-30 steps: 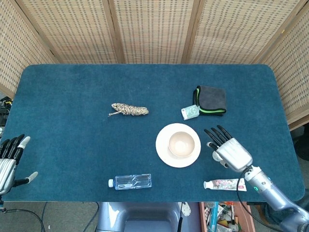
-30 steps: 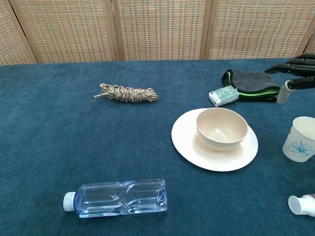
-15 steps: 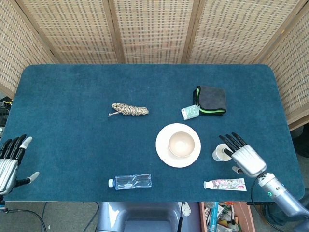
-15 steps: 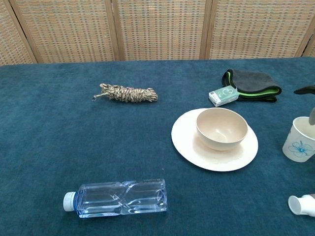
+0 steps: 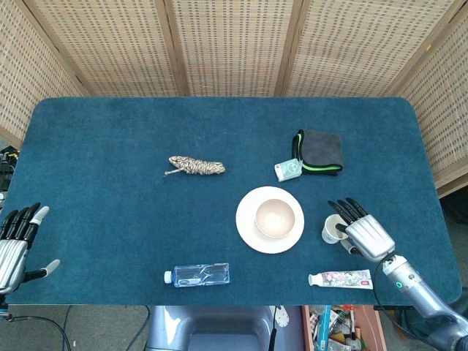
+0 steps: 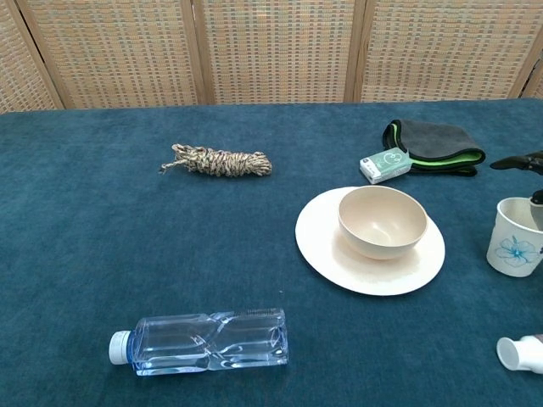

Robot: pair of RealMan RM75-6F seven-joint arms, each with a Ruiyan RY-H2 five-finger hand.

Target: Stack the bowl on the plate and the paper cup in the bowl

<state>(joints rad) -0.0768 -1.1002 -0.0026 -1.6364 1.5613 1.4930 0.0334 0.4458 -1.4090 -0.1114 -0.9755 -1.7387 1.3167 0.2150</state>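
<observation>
The bowl (image 5: 276, 217) is sitting upright on the plate (image 5: 248, 232) near the middle of the blue table (image 5: 110, 212), so the first half of the stack is looking complete; the paper cup (image 5: 333, 229) is standing upright on the table just right of the plate, not yet in the bowl. The right hand (image 5: 364, 232) is hovering at the cup's right side with its fingers closing on the cup's wall, one of them dipped inside the rim. The left hand (image 5: 16, 245) is held open above the table's near-left edge, well apart from everything. The main risk, as judged from here, is that the light, empty cup is going to be tipped or pushed toward the plate if the fingers close unevenly, or crushed if they squeeze its thin wall. A toothpaste tube (image 5: 340, 278) is lying just in front of the hand, and a swing of the wrist could be knocking it off the table's edge. A water bottle (image 5: 197, 274), a rope bundle (image 5: 196, 167), a small box (image 5: 288, 170) and a folded cloth (image 5: 320, 151) are lying clear of the path.
</observation>
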